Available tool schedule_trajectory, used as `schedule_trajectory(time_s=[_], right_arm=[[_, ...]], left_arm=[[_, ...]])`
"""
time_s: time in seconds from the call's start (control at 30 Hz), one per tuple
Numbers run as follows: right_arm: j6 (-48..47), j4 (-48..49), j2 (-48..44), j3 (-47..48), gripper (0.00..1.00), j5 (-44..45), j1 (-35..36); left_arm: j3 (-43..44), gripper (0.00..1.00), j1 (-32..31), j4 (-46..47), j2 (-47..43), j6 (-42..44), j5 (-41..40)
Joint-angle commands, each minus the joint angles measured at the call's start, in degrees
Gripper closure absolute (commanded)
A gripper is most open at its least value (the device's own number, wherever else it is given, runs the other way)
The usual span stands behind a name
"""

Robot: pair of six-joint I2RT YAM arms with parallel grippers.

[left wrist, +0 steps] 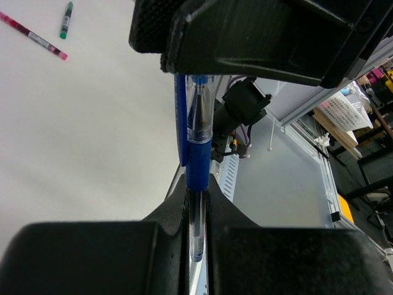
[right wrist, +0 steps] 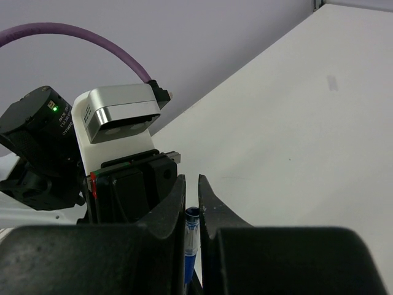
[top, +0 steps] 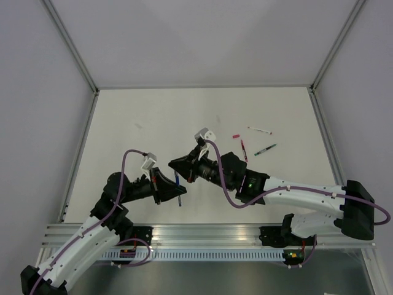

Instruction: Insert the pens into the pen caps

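Over near table (top: 153, 123), blue pen (left wrist: 199, 163) pinched by left hand (left wrist: 197, 212) and right hand (right wrist: 191, 196), cap (left wrist: 200, 110) seemingly partly on; red pen (top: 244, 149), green pen (top: 265, 149), white pen (top: 260, 130) lying apart, apparently uncapped.

Blue pen (left wrist: 198, 169): tail end in sight
Its cap (left wrist: 199, 114) vanishes under the right gripper (left wrist: 202, 61) and its tail sticks out past the fingers of the left gripper (left wrist: 196, 206). The red pen (left wrist: 38, 39) is cut off at the left wrist view's edge. From above, the red speck (top: 235, 136) is too small to name.
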Motion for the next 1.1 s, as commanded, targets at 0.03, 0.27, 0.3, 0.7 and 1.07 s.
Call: schedule_trajectory(time_s=[0.03,0.27,0.3,0.7,1.07], right_arm=[[1.9,-8.3,0.6,-4.0,1.0,-6.5,2.5],[3.0,-5.9,0.8,-7.0,1.0,-6.7,2.4],[3.2,-5.7,0.9,-7.4,1.0,-6.9,2.5],[7.0,0.9,-0.3,-14.0,1.0,-9.0,2.5],[7.7,6.3,-1.0,-19.6,1.0,-7.8,3.4]], left_arm=[[6.6,0.98,0.9,6.1,1.2,0.9,-8.8],[8.4,0.98,0.9,5.7,0.6,1.3,-11.0],[9.1,0.98,1.0,5.6,0.8,1.3,-11.4],[12.3,0.98,0.9,5.0,4.1,4.1,-17.7],[13.6,0.98,0.9,6.6,8.7,3.6,-21.7]])
